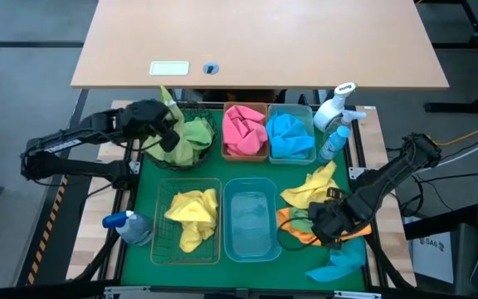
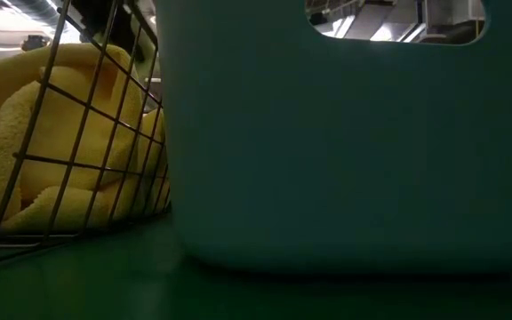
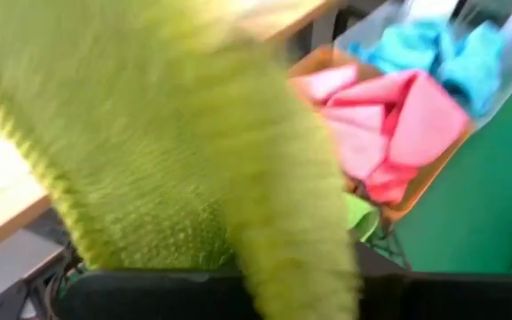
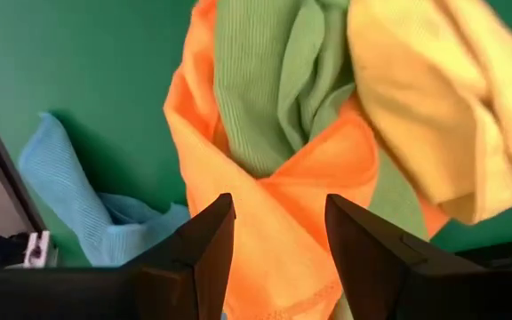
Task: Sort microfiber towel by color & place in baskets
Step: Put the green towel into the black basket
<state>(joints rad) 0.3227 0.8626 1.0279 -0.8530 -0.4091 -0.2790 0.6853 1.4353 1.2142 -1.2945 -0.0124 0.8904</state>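
Lower right of the high view: right gripper (image 1: pixel 332 223) hangs over the loose towel pile, fingers parted above the orange towel (image 4: pixel 283 222), nothing between them; green towel (image 4: pixel 265 80), yellow towel (image 4: pixel 434 98) and a blue towel (image 1: pixel 338 264) lie beside it. Lower centre: wire basket (image 1: pixel 161 249) with yellow towels, pale blue bin (image 1: pixel 250 220). Upper centre: amber bin (image 1: pixel 246 154) with pink towels, blue bin (image 1: pixel 292 158) with blue towels. Upper left: left gripper (image 1: pixel 169 126), clamped on a lime towel (image 3: pixel 194 151) over the dark green mesh basket (image 1: pixel 210 122).
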